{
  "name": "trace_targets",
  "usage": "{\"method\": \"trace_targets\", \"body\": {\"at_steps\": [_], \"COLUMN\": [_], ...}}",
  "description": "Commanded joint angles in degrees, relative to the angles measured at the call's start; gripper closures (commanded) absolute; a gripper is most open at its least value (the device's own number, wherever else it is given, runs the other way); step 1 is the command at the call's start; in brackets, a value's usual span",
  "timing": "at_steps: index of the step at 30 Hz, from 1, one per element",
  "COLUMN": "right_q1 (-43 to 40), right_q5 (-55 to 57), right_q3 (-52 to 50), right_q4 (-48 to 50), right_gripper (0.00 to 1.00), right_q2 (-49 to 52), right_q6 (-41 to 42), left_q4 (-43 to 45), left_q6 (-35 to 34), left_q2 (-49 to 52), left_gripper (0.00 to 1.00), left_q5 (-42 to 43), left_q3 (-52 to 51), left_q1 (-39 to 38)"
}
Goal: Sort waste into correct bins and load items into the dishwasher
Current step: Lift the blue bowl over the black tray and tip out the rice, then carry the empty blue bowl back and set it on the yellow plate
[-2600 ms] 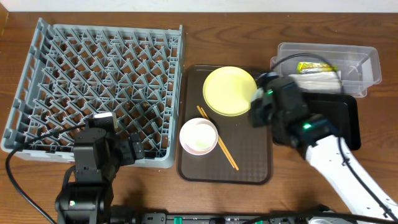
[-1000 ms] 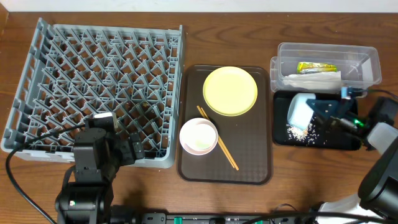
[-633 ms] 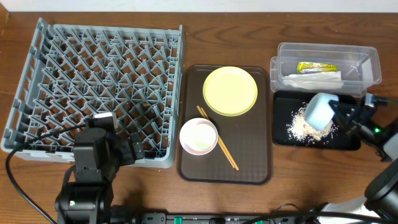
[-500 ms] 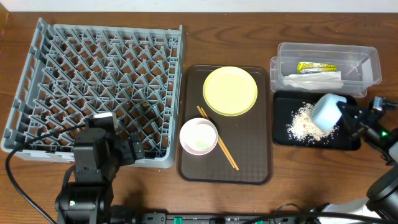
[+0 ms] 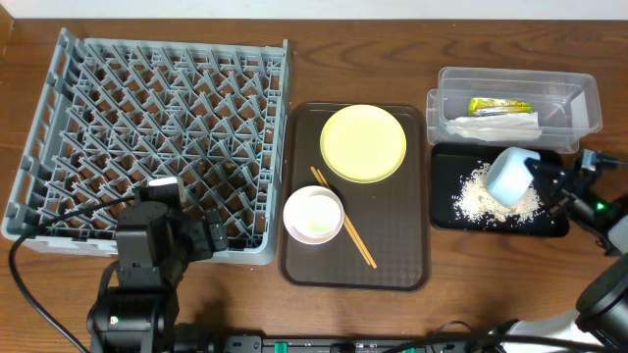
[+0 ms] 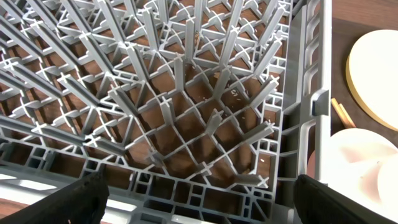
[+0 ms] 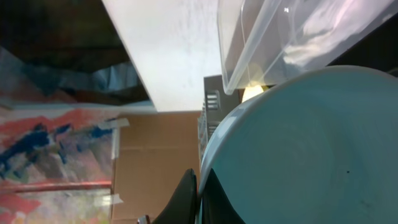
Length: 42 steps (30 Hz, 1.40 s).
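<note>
Light blue bowl (image 5: 508,176) pinched at its rim by the right tool (image 5: 542,179), tipped over the rice scraps (image 5: 476,196) in the black tray (image 5: 446,220) at the worktop's right edge; dish rack (image 5: 147,108) far left, under the spread left tool (image 5: 214,238).

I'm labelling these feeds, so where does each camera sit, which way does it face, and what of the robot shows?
Overhead: fixed above the table, looking straight down at dish rack and brown tray; left arm and right arm show.
Left wrist: looks down into the rack's corner; open left gripper, a dark finger at each bottom corner.
Right wrist: rolled sideways, close on the light blue bowl with the clear tub beyond; right gripper pinches the bowl's rim.
Shared: overhead and left wrist both show rack, yellow plate, white bowl.
</note>
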Motion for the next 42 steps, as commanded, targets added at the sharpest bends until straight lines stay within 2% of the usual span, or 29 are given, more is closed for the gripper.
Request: {"method": "trace_targets", "body": {"at_steps": [1, 4, 10, 15, 20, 27, 30, 34, 38, 42], "right_q1": [2.2, 4.2, 10.8, 17.2, 25.4, 40.2, 46.1, 52.7, 58.1, 62.9], "right_q5": [0.1, -3.9, -3.9, 1.0, 12.2, 34.1, 40.9, 50.1, 60.3, 67.6], "right_q3": [-0.1, -0.1, -0.1, 0.0, 0.3, 2.7, 5.2, 12.4, 22.1, 27.4], "right_q4": [0.2, 2.8, 4.3, 5.5, 5.5, 5.3, 3.6, -4.0, -13.9, -18.2], "right_gripper": [0.99, 0.99, 0.99, 0.99, 0.99, 0.99, 0.99, 0.99, 0.99, 0.99], "right_q2": [0.1, 0.1, -2.0, -6.5, -15.3, -24.5, -24.6, -22.7, -18.1, -12.7], "right_q6": [0.5, -1.5, -1.6, 0.7, 1.8, 0.2, -1.4, -6.7, -14.3, -19.9], "left_q4": [-0.1, -0.5, -0.9, -0.9, -0.9, -0.9, -0.9, -0.9, -0.9, -0.9], "left_q6": [-0.3, -0.3, -0.3, -0.3, -0.3, -0.3, -0.3, -0.3, -0.3, -0.3], "left_q2": [-0.1, -0.1, -0.1, -0.1, -0.1, -0.1, -0.1, -0.1, -0.1, -0.1], "left_gripper": [0.03, 0.02, 0.03, 0.03, 0.03, 0.03, 0.03, 0.03, 0.03, 0.02], "left_q5": [-0.5, -0.5, -0.5, -0.5, -0.5, -0.5, -0.5, -0.5, -0.5, -0.5], "left_q3": [1.2, 1.2, 1.2, 1.2, 1.2, 1.2, 1.2, 1.2, 1.2, 1.2], "left_q1": [-0.2, -0.2, -0.2, -0.2, -0.2, -0.2, -0.2, -0.2, -0.2, -0.2]}}
